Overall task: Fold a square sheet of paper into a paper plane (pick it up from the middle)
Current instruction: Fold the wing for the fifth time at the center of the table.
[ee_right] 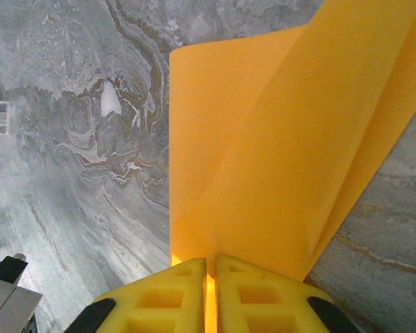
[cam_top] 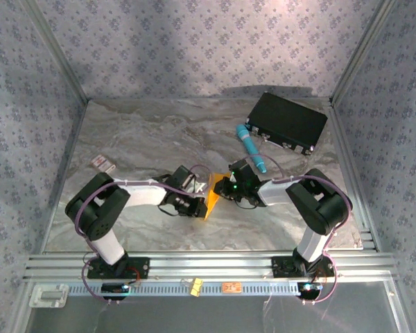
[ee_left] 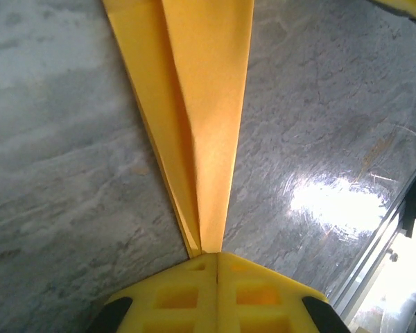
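Note:
The orange-yellow sheet of paper (cam_top: pixel 212 202) is held up off the marble table between both grippers, at mid-table. In the left wrist view the paper (ee_left: pixel 208 104) is folded along a centre crease into a slim wedge like a paper plane, narrowing into my left gripper (ee_left: pixel 217 255), which is shut on its tip. In the right wrist view the paper (ee_right: pixel 277 139) bows upward in a broad curved flap, and my right gripper (ee_right: pixel 211 262) is shut on its lower edge. From above, the left gripper (cam_top: pixel 196 201) and the right gripper (cam_top: pixel 228 189) face each other across the sheet.
A black box (cam_top: pixel 288 121) lies at the back right, with a teal pen-like cylinder (cam_top: pixel 252 148) just in front of it, close to the right arm. A small white-and-red card (cam_top: pixel 102 163) lies at the left. A metal rail (cam_top: pixel 208 263) runs along the near edge.

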Tool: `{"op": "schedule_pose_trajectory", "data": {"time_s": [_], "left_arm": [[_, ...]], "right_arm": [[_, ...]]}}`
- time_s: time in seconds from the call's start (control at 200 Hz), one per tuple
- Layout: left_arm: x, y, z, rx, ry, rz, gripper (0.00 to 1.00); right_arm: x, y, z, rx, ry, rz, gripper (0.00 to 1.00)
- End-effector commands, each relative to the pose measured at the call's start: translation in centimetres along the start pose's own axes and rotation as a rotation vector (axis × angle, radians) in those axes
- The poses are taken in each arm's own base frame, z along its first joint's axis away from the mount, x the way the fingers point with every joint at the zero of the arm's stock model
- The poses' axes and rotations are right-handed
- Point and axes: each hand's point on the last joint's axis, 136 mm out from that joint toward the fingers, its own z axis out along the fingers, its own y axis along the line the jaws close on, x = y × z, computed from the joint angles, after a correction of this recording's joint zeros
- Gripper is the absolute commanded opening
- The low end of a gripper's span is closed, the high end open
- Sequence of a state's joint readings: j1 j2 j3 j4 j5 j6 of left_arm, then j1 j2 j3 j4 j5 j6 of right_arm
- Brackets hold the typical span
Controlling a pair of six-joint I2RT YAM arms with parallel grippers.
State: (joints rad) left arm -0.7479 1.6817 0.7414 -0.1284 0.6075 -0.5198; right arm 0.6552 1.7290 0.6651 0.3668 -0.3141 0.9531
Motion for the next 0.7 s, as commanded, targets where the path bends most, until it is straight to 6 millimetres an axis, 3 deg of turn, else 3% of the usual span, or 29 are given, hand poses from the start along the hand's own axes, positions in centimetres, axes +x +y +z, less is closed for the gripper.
{"op": "schedule_pose_trajectory", "data": {"time_s": [0.0, 0.34, 0.555, 0.695], "left_arm": [[3.8, 1.9, 0.0, -0.075, 0.112, -0.039, 0.04], [3.5, 0.8, -0.8, -0.06, 0.076, -0.008, 0.04], [0.8, -2.2, -2.9, 0.016, -0.063, 0.029, 0.03], [-0.6, -4.3, -2.9, 0.098, -0.083, 0.043, 0.04]], "right_arm": [[3.1, -4.9, 1.2, 0.164, 0.076, 0.04, 0.13], [3.0, -4.9, 1.3, 0.164, 0.076, 0.044, 0.13], [3.0, -4.8, 1.2, 0.163, 0.077, 0.042, 0.13], [3.0, -4.7, 1.3, 0.164, 0.078, 0.042, 0.13]]}}
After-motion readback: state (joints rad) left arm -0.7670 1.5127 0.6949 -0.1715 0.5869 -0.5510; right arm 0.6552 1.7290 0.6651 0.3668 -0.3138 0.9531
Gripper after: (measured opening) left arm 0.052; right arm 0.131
